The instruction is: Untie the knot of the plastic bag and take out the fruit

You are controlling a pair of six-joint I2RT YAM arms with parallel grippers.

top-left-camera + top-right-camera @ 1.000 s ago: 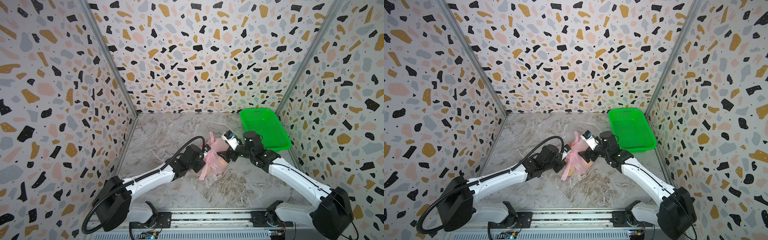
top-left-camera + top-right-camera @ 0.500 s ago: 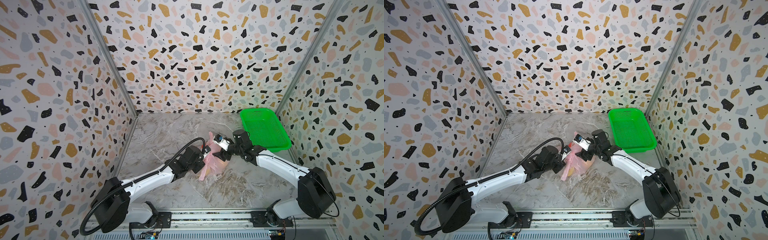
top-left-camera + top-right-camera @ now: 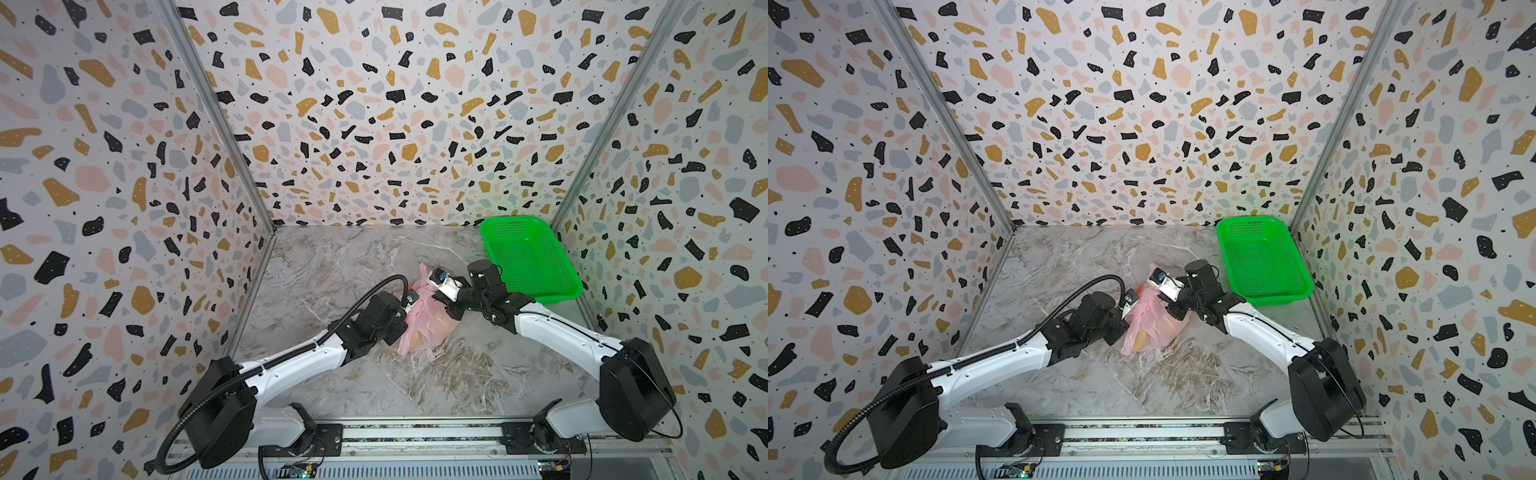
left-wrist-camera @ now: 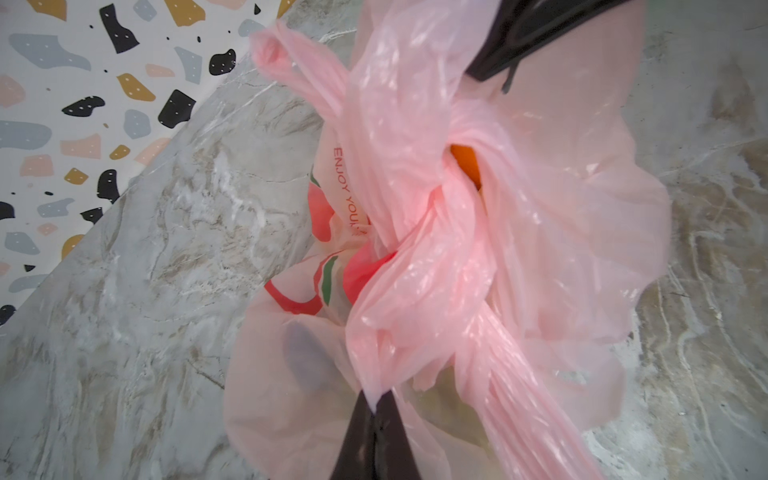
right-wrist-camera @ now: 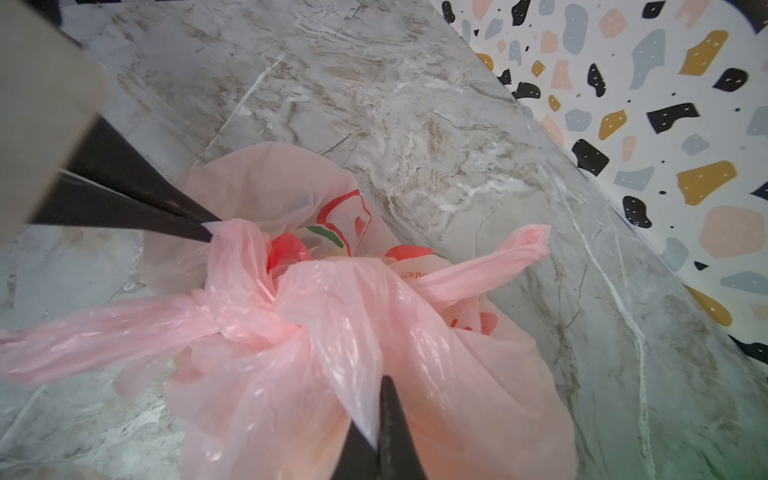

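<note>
Pinching thin pink film from both sides, the two arms reach from the near edge of the desk (image 3: 374, 386) to the plastic bag (image 3: 424, 328), which sits about mid-desk, slightly right of centre. The left gripper (image 4: 374, 411) is closed on a fold of film beside the knot (image 4: 440, 195). The right gripper (image 5: 376, 442) is likewise clamped on a sheet of the bag's skin, not on the knot itself.

The film looks light, soft and slippery, and is likely to stretch or tear before a tight twist gives. The fruit inside probably adds enough weight to anchor the bag against a gentle pull. The better hold seems to be a strap tail (image 5: 498, 257) close to the knot, with the other gripper pinching the loop it passes through.

The left wrist view alone shows an orange (image 4: 465, 166) through a gap beside the knot, and a dark oval (image 4: 307, 357) behind the film. Both top views give only a yellowish blur there. The right wrist view shows the left gripper's tips nipping a fold of film. Only the top views show the green basket (image 3: 528, 257) at the far right corner, just behind the right arm.
</note>
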